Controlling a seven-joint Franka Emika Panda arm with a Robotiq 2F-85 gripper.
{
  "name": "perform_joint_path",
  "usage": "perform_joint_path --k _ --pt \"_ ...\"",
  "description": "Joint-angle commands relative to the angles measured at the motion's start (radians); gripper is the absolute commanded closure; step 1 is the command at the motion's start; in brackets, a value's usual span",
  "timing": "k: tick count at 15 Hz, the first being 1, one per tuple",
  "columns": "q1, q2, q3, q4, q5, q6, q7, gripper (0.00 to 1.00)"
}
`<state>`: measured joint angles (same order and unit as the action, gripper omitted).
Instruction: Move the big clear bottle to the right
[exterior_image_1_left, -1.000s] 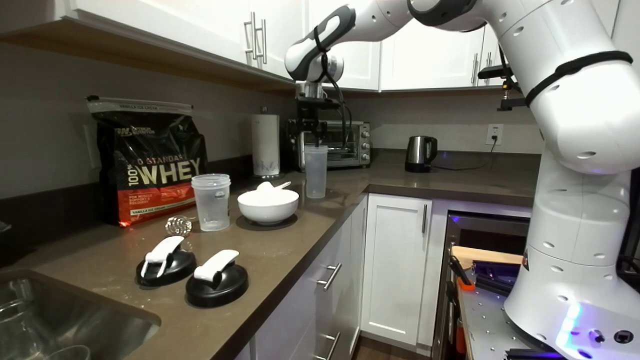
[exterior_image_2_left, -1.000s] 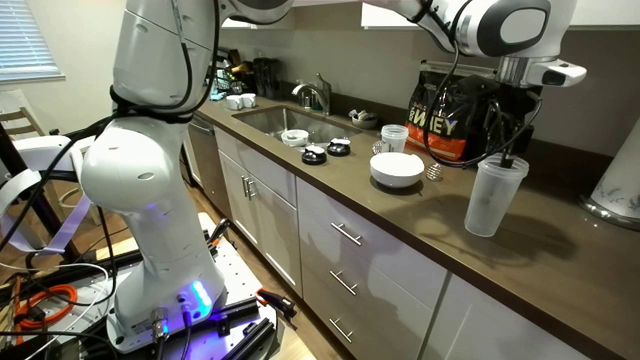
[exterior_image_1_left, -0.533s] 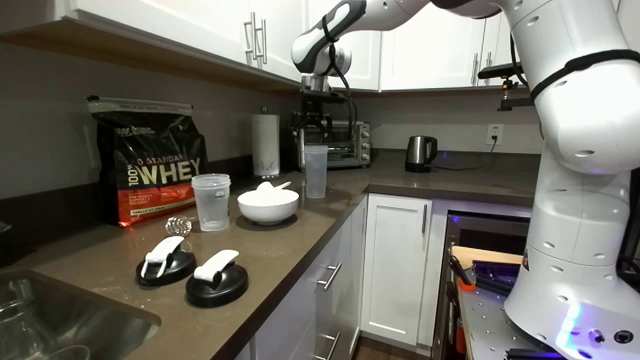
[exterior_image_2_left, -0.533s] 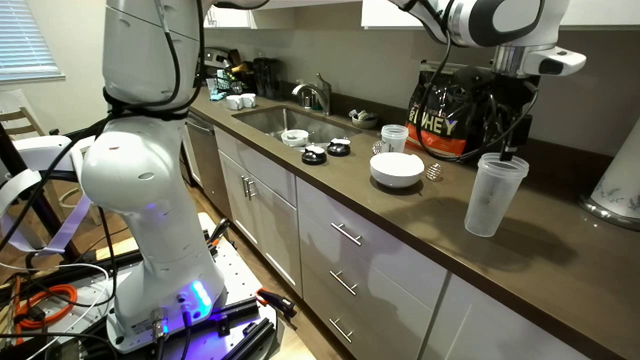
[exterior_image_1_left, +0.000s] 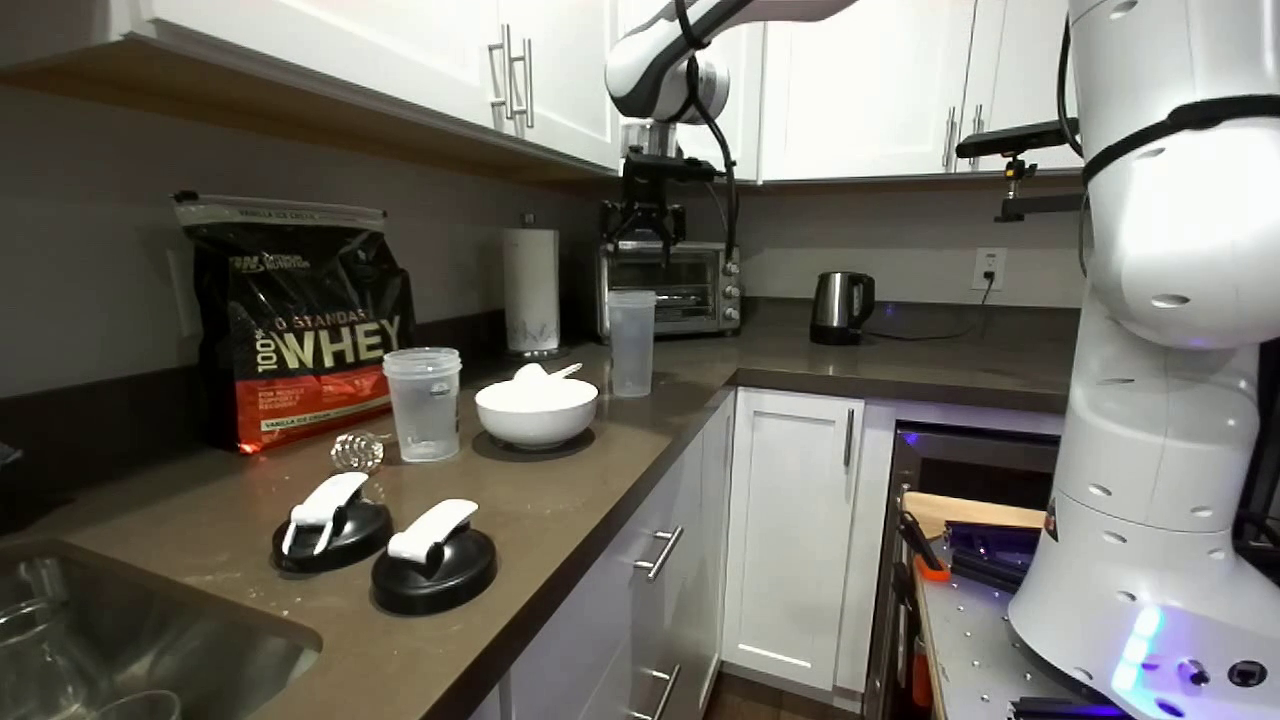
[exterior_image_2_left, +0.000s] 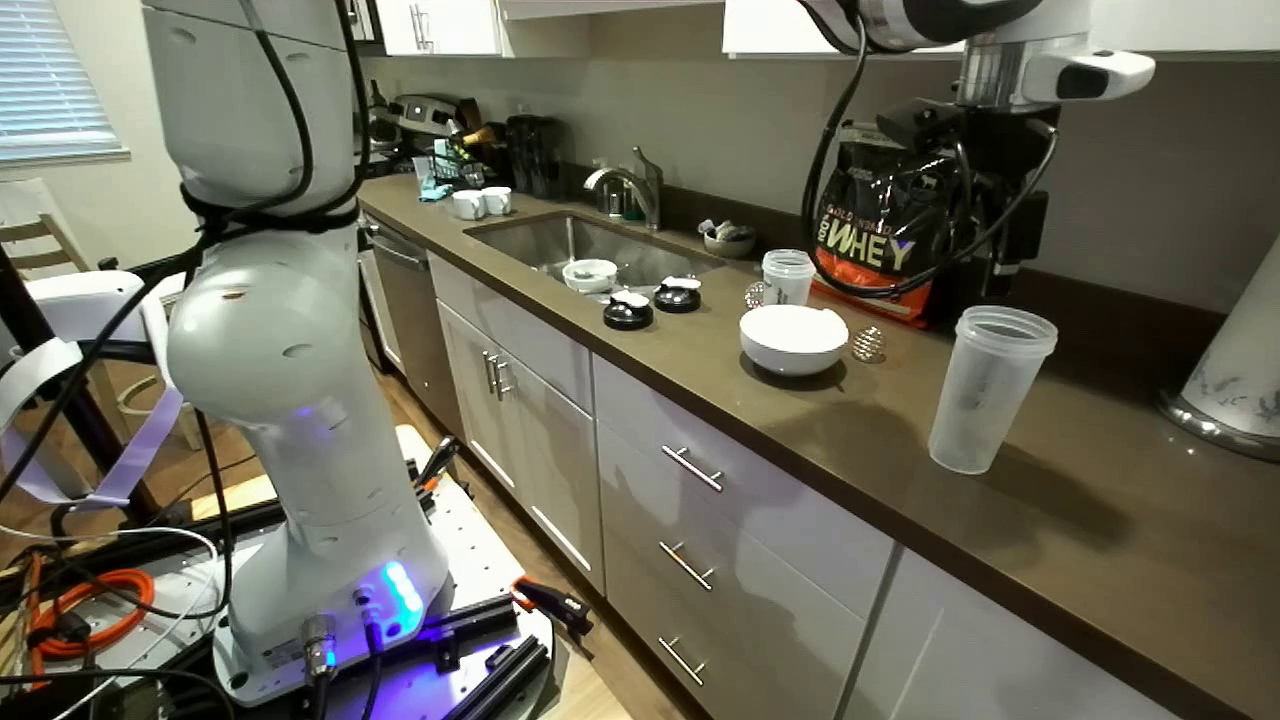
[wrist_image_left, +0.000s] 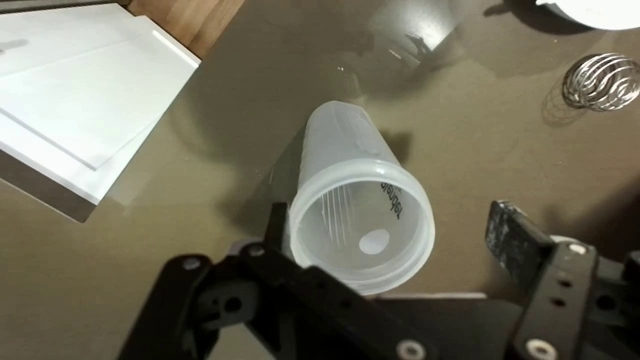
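The big clear bottle (exterior_image_1_left: 632, 345) stands upright and lidless on the brown counter, near the front edge. It also shows in an exterior view (exterior_image_2_left: 990, 390) between the white bowl and the paper-towel roll. In the wrist view I look down into the bottle's open mouth (wrist_image_left: 345, 135). My gripper (exterior_image_1_left: 640, 248) is open and holds nothing. It hangs above the bottle's rim, apart from it, as an exterior view (exterior_image_2_left: 1000, 282) shows. In the wrist view the fingers (wrist_image_left: 390, 225) are wide apart, and the rim appears nearer the left finger.
A white bowl (exterior_image_1_left: 536, 410), shorter clear cup (exterior_image_1_left: 424, 405), whey bag (exterior_image_1_left: 300, 325) and two black lids (exterior_image_1_left: 434, 570) stand on the counter. Behind are the paper-towel roll (exterior_image_1_left: 532, 290), toaster oven (exterior_image_1_left: 670, 290) and kettle (exterior_image_1_left: 840, 308). A wire whisk ball (exterior_image_2_left: 868, 344) lies near the bowl.
My gripper has risen from the bottle's mouth, where a finger was at the rim. It moved up and to the right in an exterior view. The bottle has not moved.
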<state>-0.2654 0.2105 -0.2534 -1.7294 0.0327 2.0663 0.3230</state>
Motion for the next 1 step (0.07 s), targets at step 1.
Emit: perform_joint_path --k 1 --pt "0.017 -0.092 -0.007 -0.097 -0.042 0.002 -0.002 0.00"
